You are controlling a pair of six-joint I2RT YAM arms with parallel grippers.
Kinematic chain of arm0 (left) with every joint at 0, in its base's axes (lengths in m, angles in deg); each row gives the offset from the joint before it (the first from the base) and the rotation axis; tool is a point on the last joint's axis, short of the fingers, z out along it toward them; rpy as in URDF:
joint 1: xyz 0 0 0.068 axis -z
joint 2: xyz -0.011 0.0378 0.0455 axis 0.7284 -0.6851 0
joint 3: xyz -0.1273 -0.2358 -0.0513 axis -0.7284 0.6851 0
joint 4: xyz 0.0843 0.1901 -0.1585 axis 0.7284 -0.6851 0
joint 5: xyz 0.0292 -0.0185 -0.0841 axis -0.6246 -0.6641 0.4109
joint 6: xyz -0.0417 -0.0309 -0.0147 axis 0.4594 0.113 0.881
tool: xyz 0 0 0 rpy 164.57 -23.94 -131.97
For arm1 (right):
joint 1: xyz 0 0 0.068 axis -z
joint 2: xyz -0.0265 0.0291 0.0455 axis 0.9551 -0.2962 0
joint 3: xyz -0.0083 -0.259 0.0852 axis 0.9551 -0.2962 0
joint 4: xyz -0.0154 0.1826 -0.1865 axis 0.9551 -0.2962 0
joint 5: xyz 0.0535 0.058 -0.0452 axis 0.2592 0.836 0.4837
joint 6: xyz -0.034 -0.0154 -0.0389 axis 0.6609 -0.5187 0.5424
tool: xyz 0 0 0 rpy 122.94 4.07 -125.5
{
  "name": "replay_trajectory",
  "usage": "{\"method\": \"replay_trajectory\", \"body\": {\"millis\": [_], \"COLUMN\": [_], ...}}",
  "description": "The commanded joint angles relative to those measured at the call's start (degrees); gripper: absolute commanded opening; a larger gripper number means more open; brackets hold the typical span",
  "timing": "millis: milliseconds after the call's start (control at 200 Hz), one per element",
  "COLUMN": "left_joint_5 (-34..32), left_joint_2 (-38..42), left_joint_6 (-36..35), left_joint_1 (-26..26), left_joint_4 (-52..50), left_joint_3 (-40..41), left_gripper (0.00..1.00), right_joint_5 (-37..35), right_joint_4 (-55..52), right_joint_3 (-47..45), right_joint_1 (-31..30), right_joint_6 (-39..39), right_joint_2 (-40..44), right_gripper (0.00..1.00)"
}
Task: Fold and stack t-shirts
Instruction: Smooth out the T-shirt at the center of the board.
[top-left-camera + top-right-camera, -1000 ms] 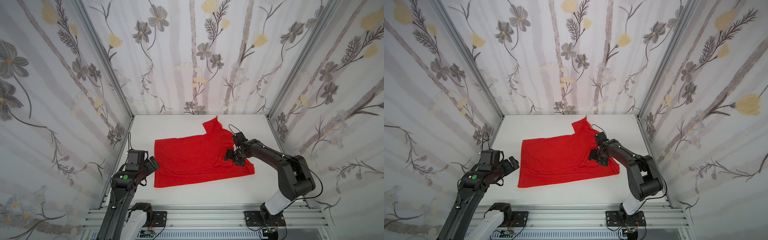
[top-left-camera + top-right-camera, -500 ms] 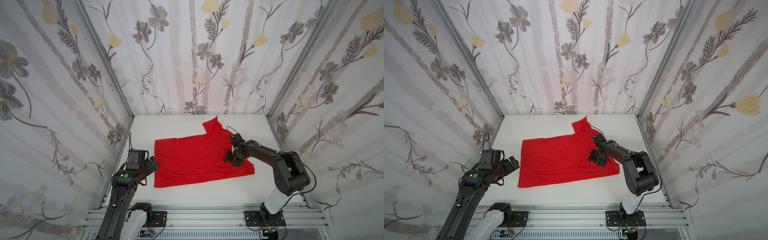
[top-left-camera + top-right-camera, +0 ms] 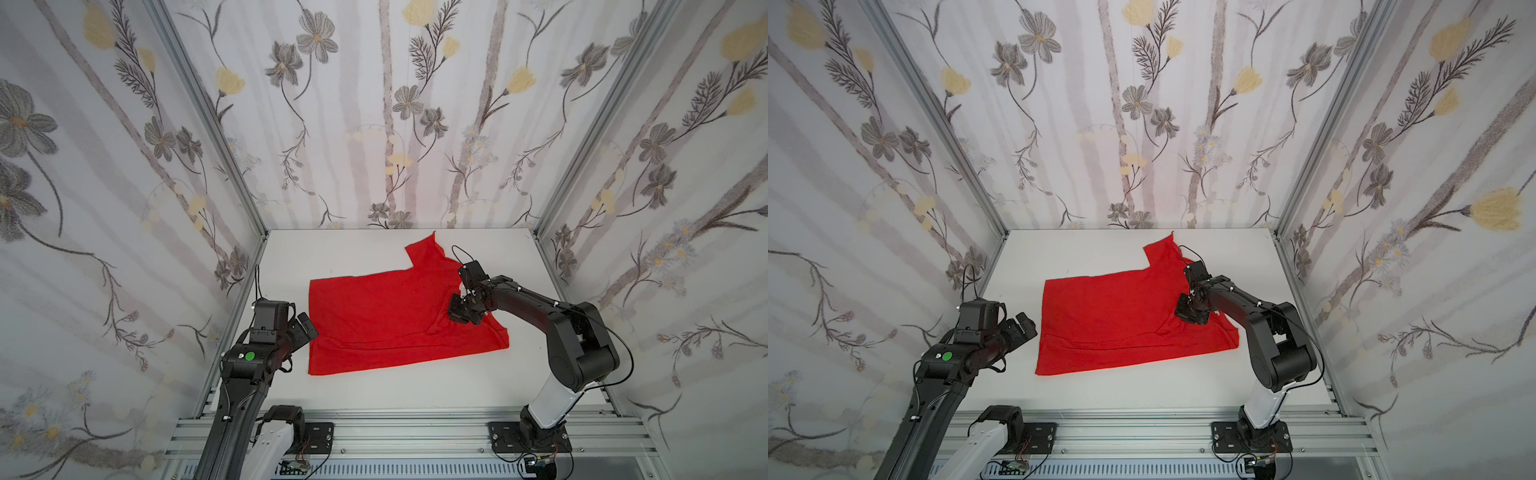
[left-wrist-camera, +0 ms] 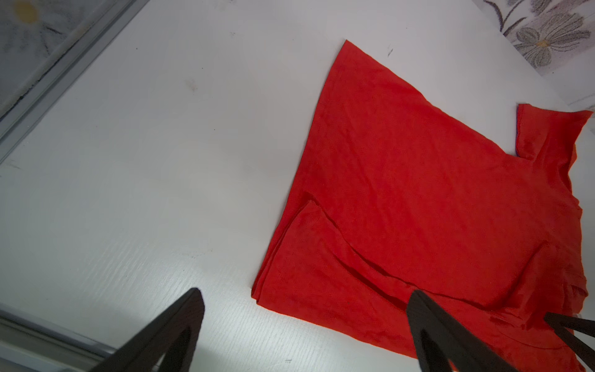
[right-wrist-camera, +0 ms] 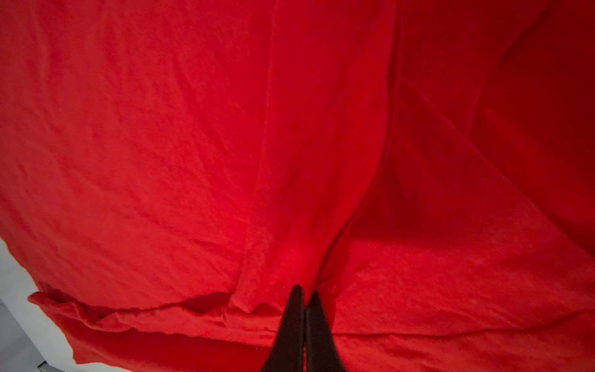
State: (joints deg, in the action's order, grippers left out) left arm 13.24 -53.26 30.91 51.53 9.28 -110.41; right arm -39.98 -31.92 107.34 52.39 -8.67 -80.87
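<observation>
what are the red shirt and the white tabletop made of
red shirt: soft matte knit fabric, probably cotton jersey; it wrinkles, drapes and shows a hemmed edge.
tabletop: hard white board, likely laminate; smooth with a faint linear grain, soft sheen and small scuffs.

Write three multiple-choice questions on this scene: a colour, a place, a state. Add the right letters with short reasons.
1. What colour is the t-shirt on the table? A) red B) blue C) white
2. Where is the left gripper? A) over the t-shirt's middle B) beside its left edge C) at the back wall
3. How is the right gripper? A) wide open B) shut on a fold of the t-shirt C) out of view
1 A: all views show red cloth. 2 B: both top views show it there. 3 B: the right wrist view shows its tips pinching cloth.
</observation>
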Motion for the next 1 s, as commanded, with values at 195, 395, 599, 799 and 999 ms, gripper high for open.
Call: {"method": "replay_trajectory", "body": {"millis": [195,395,599,799,999], "left_joint_5": [-2.20,-2.94,-3.16,-3.61,-4.66], "left_joint_2": [1.62,2.51,2.00,1.46,0.46], "left_joint_6": [0.40,0.59,0.61,0.65,0.69], "left_joint_1": [-0.03,-0.07,-0.02,-0.03,-0.01], "left_joint_4": [0.26,0.51,0.36,0.02,-0.11], "left_joint_3": [0.26,0.55,0.63,0.56,0.74], "left_gripper": [1.00,1.00,1.00,1.00,1.00], "right_joint_5": [4.95,7.51,9.05,16.41,22.77], "right_joint_4": [-0.60,-0.72,-0.68,-0.69,-1.39], "right_joint_3": [8.48,15.26,20.52,29.80,43.75], "right_joint_1": [-1.47,-3.51,-4.01,-3.83,-0.92], "right_joint_6": [0.79,1.28,1.22,4.48,5.63], "right_joint_2": [-4.46,-10.78,-16.60,-20.39,-25.80], "right_gripper": [0.00,0.00,0.06,0.47,0.69]}}
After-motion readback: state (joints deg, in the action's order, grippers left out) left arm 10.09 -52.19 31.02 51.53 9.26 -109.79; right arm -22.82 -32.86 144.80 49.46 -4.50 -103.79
